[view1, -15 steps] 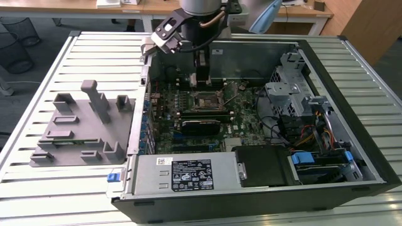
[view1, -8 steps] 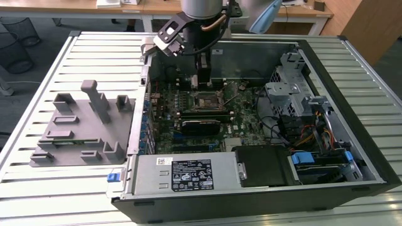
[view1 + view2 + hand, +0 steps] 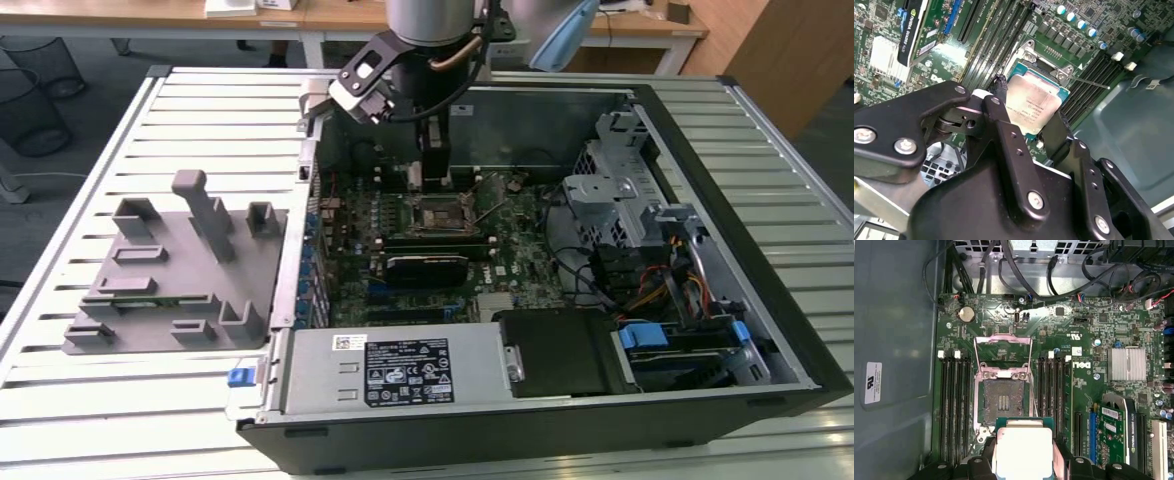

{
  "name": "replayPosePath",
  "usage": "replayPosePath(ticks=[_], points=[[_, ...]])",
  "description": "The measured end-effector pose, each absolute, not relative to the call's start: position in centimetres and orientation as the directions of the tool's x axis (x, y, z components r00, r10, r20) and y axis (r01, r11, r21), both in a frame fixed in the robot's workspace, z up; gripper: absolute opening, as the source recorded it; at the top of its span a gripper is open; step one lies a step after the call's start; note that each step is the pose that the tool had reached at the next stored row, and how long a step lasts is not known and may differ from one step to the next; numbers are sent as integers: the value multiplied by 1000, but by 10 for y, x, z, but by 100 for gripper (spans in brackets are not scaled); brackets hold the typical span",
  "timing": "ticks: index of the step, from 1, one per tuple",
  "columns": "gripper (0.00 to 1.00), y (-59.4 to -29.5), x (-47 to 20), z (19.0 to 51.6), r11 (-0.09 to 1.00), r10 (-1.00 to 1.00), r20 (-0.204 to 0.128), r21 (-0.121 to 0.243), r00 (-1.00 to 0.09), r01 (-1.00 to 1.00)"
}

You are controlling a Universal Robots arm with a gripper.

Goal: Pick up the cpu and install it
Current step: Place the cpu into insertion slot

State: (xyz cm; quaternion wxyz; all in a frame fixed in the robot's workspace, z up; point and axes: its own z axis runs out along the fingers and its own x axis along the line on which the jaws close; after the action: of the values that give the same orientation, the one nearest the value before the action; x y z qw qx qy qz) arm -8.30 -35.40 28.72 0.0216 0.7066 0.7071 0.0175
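The cpu point(image 3: 1031, 107), a flat square chip with a shiny silver top, hangs tilted between the black fingers point(image 3: 999, 100) of my gripper point(image 3: 1029, 114), which is shut on it. In the first wrist view the cpu point(image 3: 1024, 450) sits just off one edge of the open black socket point(image 3: 1004, 402), above the board. The socket's metal load plate point(image 3: 1003, 352) is flipped open. In the exterior view the gripper point(image 3: 430, 172) reaches down into the open computer case, just behind the socket point(image 3: 441, 215).
Memory slots point(image 3: 954, 405) flank the socket on both sides. A graphics card point(image 3: 427, 268), power supply point(image 3: 387, 370), drive cage point(image 3: 614, 190) and cables point(image 3: 654, 280) crowd the case. A grey parts fixture point(image 3: 174, 270) stands on the slatted table at the exterior view's left.
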Motion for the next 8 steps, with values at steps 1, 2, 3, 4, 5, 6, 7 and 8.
replayPosePath(ticks=[1, 2, 3, 4, 5, 6, 7, 8], points=[[53, -354, -83, 287, 1, 1000, -6, 55, -1, 998], [53, -354, -83, 286, 1, 1000, -6, 55, -1, 998], [53, -354, -83, 286, 1, 1000, -6, 55, 0, 998], [53, -354, -83, 286, 1, 1000, -6, 55, -1, 998], [53, -354, -83, 285, 1, 1000, -6, 55, 0, 998], [53, -354, -83, 285, 1, 1000, -6, 55, 0, 998], [53, -354, -83, 285, 1, 1000, -6, 55, -1, 998], [53, -354, -83, 284, 1, 1000, -6, 55, -1, 998]])
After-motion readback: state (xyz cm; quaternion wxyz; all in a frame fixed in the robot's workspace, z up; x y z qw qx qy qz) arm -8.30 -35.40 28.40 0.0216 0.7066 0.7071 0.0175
